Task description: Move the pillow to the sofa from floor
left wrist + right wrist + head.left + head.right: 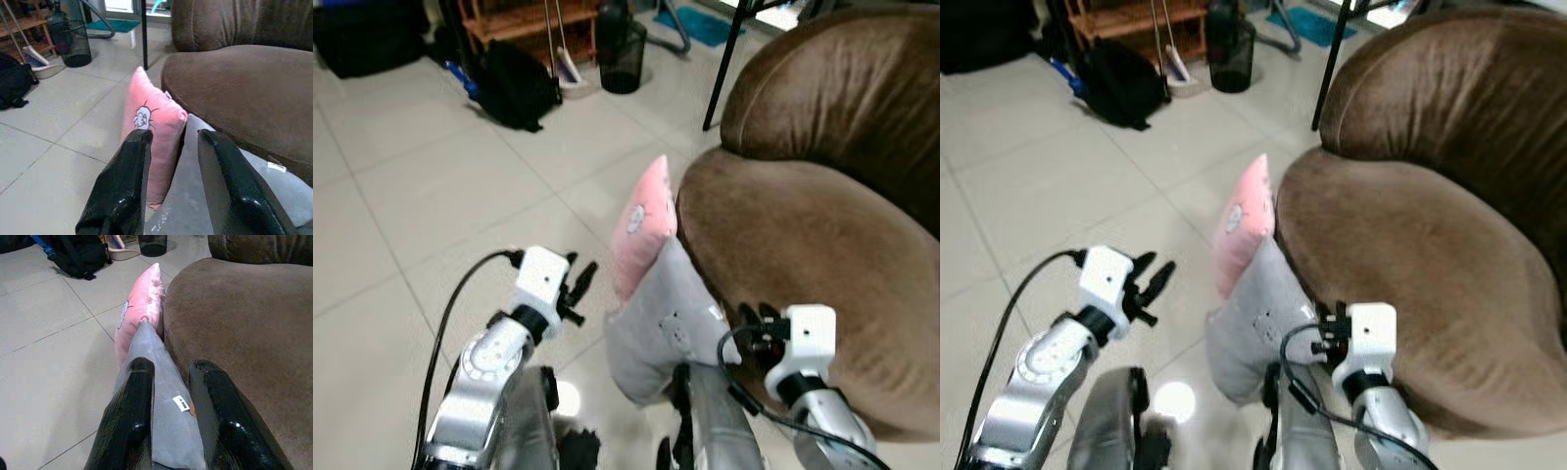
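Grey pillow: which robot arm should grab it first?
Probably the right. The right end effector is open with its fingers above the grey pillow against the sofa. The left end effector hovers beside the pink pillow.

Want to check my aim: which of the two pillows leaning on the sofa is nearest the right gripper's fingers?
The grey pillow; the right gripper hovers near its edge. The pink pillow stands farther ahead.

pale tiled floor (401,196), wooden shelf (524,20), black backpack (517,86)

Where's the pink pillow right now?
The pink pillow stands on edge on the tiled floor, leaning against the front of the brown sofa, just beyond the grey pillow. In the eye views it sits centre, ahead of both grippers.
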Robot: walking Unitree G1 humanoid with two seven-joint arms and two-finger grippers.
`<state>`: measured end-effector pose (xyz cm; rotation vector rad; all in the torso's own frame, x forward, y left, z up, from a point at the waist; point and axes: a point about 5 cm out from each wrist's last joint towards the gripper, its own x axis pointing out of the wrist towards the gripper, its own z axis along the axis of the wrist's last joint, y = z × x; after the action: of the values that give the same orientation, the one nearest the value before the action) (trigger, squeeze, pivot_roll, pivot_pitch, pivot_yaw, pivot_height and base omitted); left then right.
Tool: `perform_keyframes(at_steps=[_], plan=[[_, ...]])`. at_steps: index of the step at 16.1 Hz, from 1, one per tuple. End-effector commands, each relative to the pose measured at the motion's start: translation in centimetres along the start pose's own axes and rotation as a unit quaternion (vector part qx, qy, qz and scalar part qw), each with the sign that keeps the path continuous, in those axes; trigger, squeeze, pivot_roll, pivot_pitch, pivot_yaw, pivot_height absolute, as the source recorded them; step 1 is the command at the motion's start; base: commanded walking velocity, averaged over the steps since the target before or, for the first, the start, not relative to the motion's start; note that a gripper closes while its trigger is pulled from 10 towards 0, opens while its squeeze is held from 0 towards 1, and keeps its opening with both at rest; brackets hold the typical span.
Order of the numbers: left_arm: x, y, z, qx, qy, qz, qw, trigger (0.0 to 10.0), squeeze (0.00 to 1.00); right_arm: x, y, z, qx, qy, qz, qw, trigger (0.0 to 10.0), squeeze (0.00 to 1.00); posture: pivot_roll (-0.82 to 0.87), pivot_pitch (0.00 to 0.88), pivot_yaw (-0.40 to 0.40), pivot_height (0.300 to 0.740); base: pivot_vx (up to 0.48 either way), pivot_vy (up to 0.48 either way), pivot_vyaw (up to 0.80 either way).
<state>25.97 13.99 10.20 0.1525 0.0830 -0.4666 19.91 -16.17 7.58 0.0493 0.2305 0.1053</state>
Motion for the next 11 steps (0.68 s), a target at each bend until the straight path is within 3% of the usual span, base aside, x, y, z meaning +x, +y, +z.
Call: perform_keyframes(at_steps=[1,6,10,11], plan=[[-0.2,0.1,-0.4,0.003,0.011,-0.001,1.000,10.0,0.00,-0.1,-0.1,-0.4,-0.001,0.013,-0.002,1.000,10.0,0.00,-0.02,0.128,-0.039,0.570,0.000,0.000,0.00],[-0.5,0.4,-0.5,0.005,0.014,0.002,1.000,10.0,0.00,1.2,0.9,-0.5,-0.009,0.012,0.033,0.999,10.0,0.00,0.00,0.146,-0.035,0.525,0.000,0.000,0.00],[-0.6,1.4,-1.0,0.038,0.022,0.000,0.999,10.0,0.00,6.0,1.4,-2.6,0.012,0.041,0.012,0.999,10.0,0.00,0.06,0.195,-0.020,0.525,0.000,0.000,0.00],[-0.3,1.7,-0.6,0.047,0.018,-0.006,0.999,10.0,0.00,7.0,1.8,-2.6,0.024,0.041,0.018,0.999,10.0,1.00,0.08,0.213,-0.010,0.525,0.000,0.000,0.00]])
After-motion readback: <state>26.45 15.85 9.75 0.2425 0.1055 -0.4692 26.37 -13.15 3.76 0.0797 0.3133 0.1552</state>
